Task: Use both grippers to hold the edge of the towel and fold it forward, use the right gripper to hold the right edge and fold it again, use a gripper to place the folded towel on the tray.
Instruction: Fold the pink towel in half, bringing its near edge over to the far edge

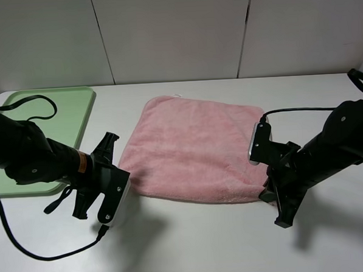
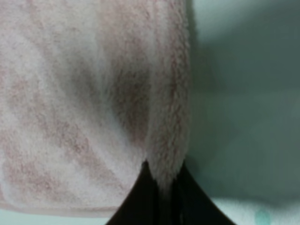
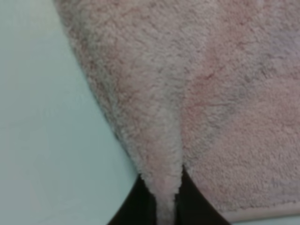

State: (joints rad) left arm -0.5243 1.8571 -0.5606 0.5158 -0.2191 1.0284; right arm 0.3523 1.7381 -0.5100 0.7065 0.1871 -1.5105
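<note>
The pink towel (image 1: 194, 147) lies flat on the white table, its front corners bunched where my grippers hold it. My left gripper (image 1: 125, 183), on the arm with the orange band, sits at the front left corner. In the left wrist view its black fingers (image 2: 140, 201) are shut on a pinched fold of the towel's edge (image 2: 164, 154). My right gripper (image 1: 267, 192) is at the front right corner. The right wrist view shows its fingers (image 3: 136, 206) shut on a raised ridge of the towel's edge (image 3: 161, 168). The light green tray (image 1: 76, 108) lies at the far left, partly behind the left arm.
Black cables trail from both arms over the table and across the tray (image 1: 43, 103). A white panelled wall (image 1: 176, 32) closes the back. Bare white table (image 1: 193, 245) runs along the front of the towel.
</note>
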